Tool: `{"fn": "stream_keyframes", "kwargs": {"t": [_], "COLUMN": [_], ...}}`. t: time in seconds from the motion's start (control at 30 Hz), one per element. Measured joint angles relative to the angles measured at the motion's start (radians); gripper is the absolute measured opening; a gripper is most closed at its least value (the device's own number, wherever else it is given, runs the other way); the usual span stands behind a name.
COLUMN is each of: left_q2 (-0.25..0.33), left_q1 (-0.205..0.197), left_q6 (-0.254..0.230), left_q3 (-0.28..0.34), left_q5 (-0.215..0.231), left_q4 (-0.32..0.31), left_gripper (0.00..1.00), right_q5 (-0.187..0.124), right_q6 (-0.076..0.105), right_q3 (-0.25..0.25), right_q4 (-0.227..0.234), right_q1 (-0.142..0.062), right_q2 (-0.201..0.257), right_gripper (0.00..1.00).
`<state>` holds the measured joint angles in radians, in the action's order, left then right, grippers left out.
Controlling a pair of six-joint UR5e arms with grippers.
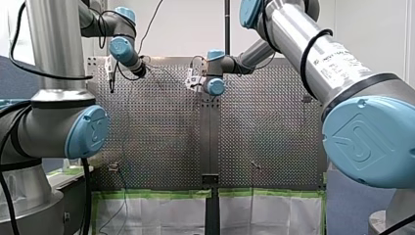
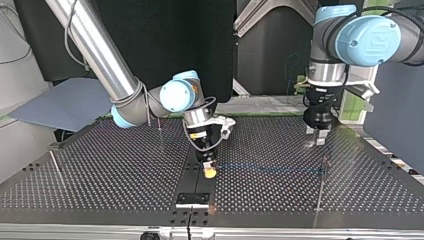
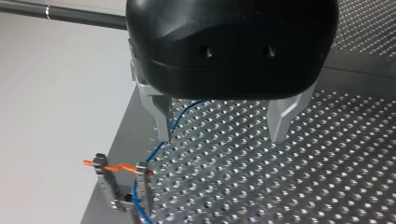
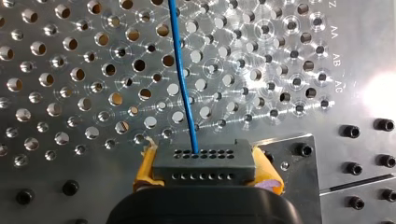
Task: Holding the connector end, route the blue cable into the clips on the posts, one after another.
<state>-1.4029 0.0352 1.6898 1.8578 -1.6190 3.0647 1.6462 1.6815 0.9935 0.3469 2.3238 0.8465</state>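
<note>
The one blue cable (image 4: 184, 88) ends in a single dark connector (image 4: 204, 163) with two rows of small holes. My right claw (image 4: 208, 176) is clenched on it, one yellow pad (image 4: 145, 170) on each side, just above the bench (image 4: 70, 70). The cable leaves the connector straight ahead of the claw. Stamped into the bench beside it are the letters Z, AA, AB and AC.

In the top view the cable (image 2: 270, 169) runs low over the bench from that claw (image 2: 210, 169) at the middle out towards three o'clock. There it meets a thin post (image 2: 321, 192). I count three posts in that view, the others at nine and eleven o'clock.

My left claw (image 3: 223, 133) hangs over a middle stretch of the cable, released, its two metal fingers (image 3: 161, 114) wide apart and holding nothing. The cable passes one finger and runs down against a clip post (image 3: 142, 186) with orange tabs. Whether it sits in the clip I cannot tell.

The print on the right arm's silver tube is too small to read.
</note>
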Motion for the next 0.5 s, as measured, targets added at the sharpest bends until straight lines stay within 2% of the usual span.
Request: {"fn": "stream_keyframes", "kwargs": {"t": [0.27, 0.5], "left_q2": [0.030, 0.047], "left_q1": [-0.016, -0.020], "left_q6": [0.043, 0.042], "left_q3": [-0.070, -0.097], "left_q5": [0.034, 0.024], "left_q4": [-0.001, 0.033], "left_gripper": [1.00, 1.00], "right_q5": [0.002, 0.001], "right_q6": [0.000, 0.000], "right_q3": [0.000, 0.000], "right_q4": [0.001, 0.001], "right_q1": [0.000, -0.004], "right_q2": [-0.003, -0.005], "right_gripper": [0.00, 0.00]}}
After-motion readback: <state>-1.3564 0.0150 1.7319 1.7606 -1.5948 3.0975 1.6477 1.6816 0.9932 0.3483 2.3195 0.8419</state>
